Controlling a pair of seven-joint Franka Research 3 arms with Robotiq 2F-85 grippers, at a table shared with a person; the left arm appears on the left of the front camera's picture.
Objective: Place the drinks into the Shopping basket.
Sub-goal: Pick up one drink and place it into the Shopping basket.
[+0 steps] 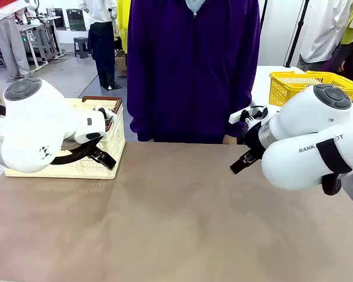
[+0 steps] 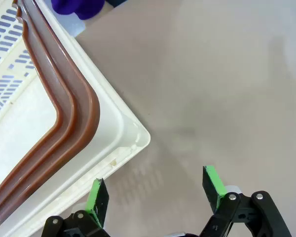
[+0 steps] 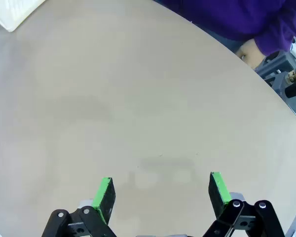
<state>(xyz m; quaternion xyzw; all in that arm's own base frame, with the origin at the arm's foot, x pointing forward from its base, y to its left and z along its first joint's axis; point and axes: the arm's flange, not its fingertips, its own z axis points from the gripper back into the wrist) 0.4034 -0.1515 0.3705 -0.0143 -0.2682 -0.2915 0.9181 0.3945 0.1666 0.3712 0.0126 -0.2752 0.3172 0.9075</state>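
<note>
The drinks are out of view. The Shopping basket, cream-white with a brown rim, stands at the table's far left, partly behind my left arm. In the left wrist view its near corner and folded brown handles lie just left of my left gripper, which is open with nothing between its green pads. My left gripper hangs by the basket's front wall. My right gripper is open over bare table. It sits at the right of the table in the front view.
A person in a purple top stands at the far edge, one hand near the table rim. A yellow mesh basket sits on a white surface at the back right. The brown tabletop stretches between the arms.
</note>
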